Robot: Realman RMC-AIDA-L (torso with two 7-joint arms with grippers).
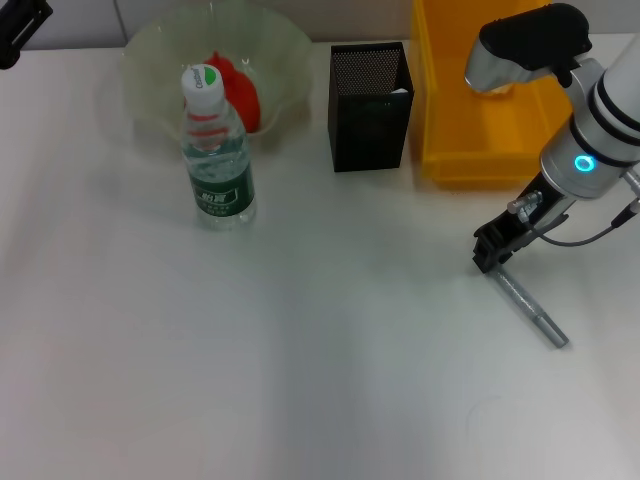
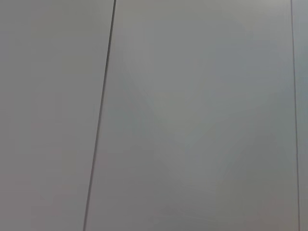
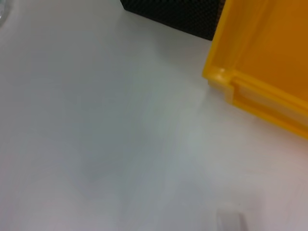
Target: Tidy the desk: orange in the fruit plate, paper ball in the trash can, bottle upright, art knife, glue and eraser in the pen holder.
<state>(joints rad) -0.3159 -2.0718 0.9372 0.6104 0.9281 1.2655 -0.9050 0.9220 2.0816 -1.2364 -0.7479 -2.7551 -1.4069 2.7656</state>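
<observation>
The bottle [image 1: 218, 160] stands upright on the desk [image 1: 300, 350], just in front of the fruit plate [image 1: 285, 45]. The orange [image 1: 240, 88] lies in that plate. Right of it stand the pen holder [image 1: 370, 105] and then the trash can [image 1: 470, 120]. The art knife lies flat at the right of the desk. My right gripper [image 1: 495, 250] is down at its far end, touching or nearly touching it. The right wrist view shows a corner of the trash can [image 3: 260, 62] and the pen holder [image 3: 173, 14]. My left gripper [image 1: 18, 30] is parked at the far left corner. The paper ball shows partly in the trash can; I cannot make out the glue or the eraser.
A pale edge of something shows inside the pen holder at its right rim; I cannot tell what it is. The left wrist view shows only a plain grey panel with a dark seam [image 2: 101, 115]. Bare desk stretches across the near half.
</observation>
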